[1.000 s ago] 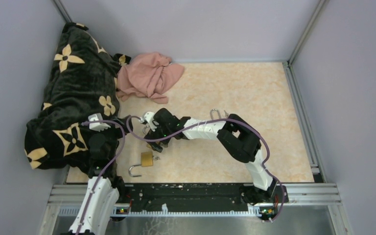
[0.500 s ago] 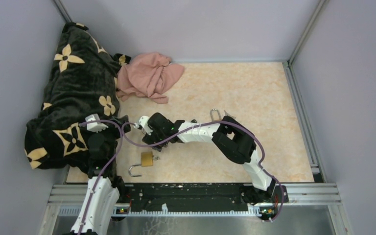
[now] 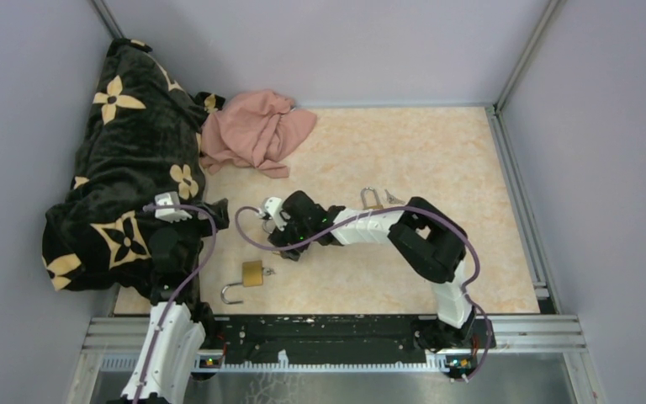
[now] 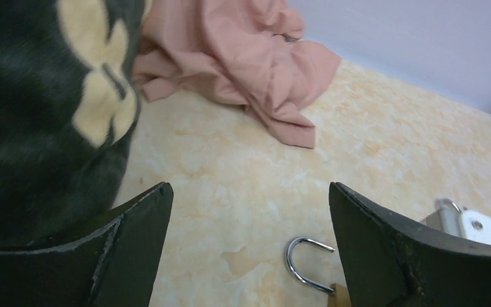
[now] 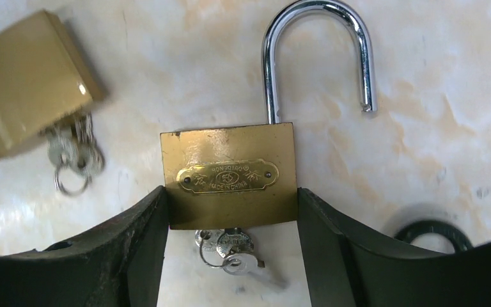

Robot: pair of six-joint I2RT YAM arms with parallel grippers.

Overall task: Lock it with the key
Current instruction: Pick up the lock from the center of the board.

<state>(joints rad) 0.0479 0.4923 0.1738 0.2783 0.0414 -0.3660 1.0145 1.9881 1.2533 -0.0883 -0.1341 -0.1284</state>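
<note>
In the right wrist view, a brass padlock (image 5: 230, 153) lies flat on the floor with its steel shackle (image 5: 313, 38) swung open. A key on a ring (image 5: 230, 246) sits in its bottom end. My right gripper (image 5: 231, 192) is shut on the padlock, one finger against each side of the brass body. In the top view the right gripper (image 3: 286, 234) hides this lock. My left gripper (image 4: 249, 192) is open and empty well above the floor. An open shackle (image 4: 307, 262) lies low between its fingers. In the top view the left gripper (image 3: 209, 212) is beside the blanket.
A second brass padlock (image 3: 252, 273) with an open shackle and keys lies near the front, and also shows in the right wrist view (image 5: 29, 80). A third padlock (image 3: 372, 199) lies mid-floor. A black flowered blanket (image 3: 126, 168) and a pink cloth (image 3: 256, 130) fill the far left.
My right gripper went a little left, then came back right and now sits further right than before. The left arm has barely moved. The front padlock has stayed put.
</note>
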